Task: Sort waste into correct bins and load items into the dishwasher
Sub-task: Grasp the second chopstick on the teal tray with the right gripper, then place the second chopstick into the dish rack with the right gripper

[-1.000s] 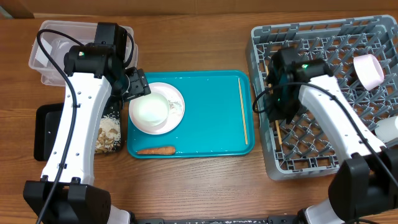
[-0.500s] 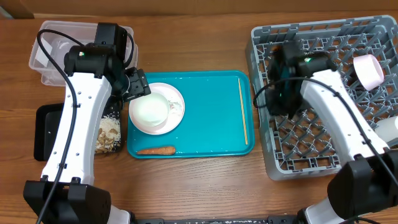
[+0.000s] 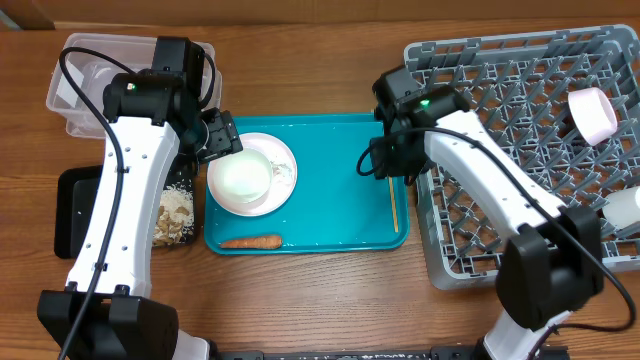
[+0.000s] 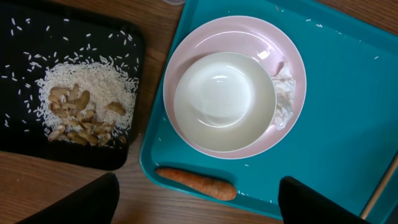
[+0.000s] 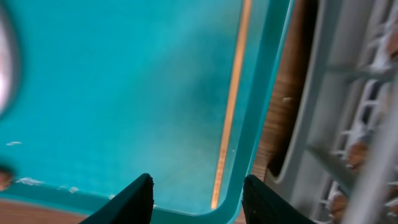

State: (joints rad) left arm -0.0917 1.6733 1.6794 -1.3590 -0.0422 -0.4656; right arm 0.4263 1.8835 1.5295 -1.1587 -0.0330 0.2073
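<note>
Rack, grey and gridded, filled the right side of the surface. Just left of it lay the teal tray, and at the far left were the clear tub and the black tray, which held rice and nut scraps. On the teal tray sat a plate with a bowl in it, a carrot near the front rim, and one chopstick along the right rim.

That chopstick was what I cared about. Its long axis ran front to back, parallel to the rim. My right hand hung directly over it, fingers spread and empty, straddling it. My left hand, also spread and empty, hovered over the plate and carrot, well apart from the chopstick. I judged the right arm should take it.
</note>
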